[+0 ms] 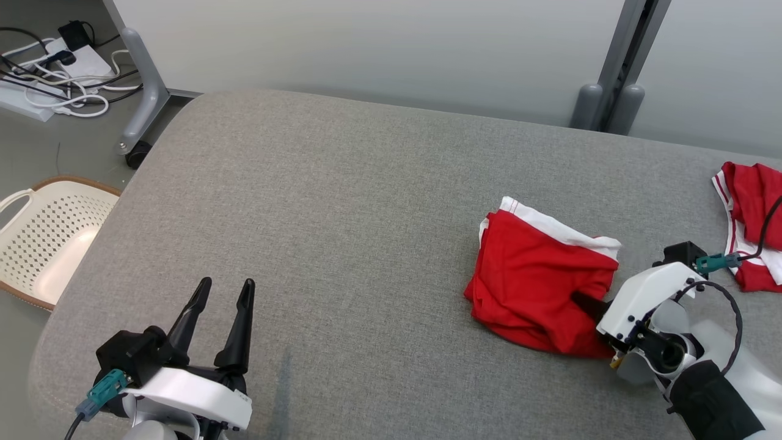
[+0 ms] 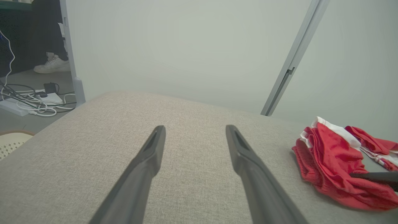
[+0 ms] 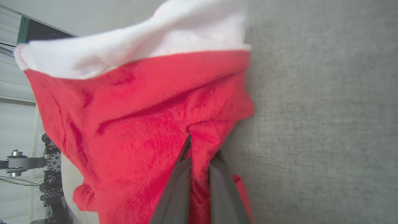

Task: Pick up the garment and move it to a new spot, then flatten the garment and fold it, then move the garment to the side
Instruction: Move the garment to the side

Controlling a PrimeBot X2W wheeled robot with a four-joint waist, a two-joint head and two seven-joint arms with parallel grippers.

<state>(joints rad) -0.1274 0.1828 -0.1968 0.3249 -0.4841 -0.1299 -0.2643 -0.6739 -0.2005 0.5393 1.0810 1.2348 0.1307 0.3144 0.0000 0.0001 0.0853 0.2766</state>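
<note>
The garment is a folded red piece with a white band, lying on the right half of the grey padded table. My right gripper reaches into its near right edge from the right. In the right wrist view the two fingers pinch a fold of the red garment between them, so my right gripper is shut on the cloth. My left gripper hovers at the table's near left, fingers spread, nothing between them. The left wrist view has my left gripper open and the garment far to its right.
A second red and white cloth lies at the table's right edge. A cream perforated basket sits on the floor to the left. Cables and a power strip lie at the far left. A wall and a grey post stand behind the table.
</note>
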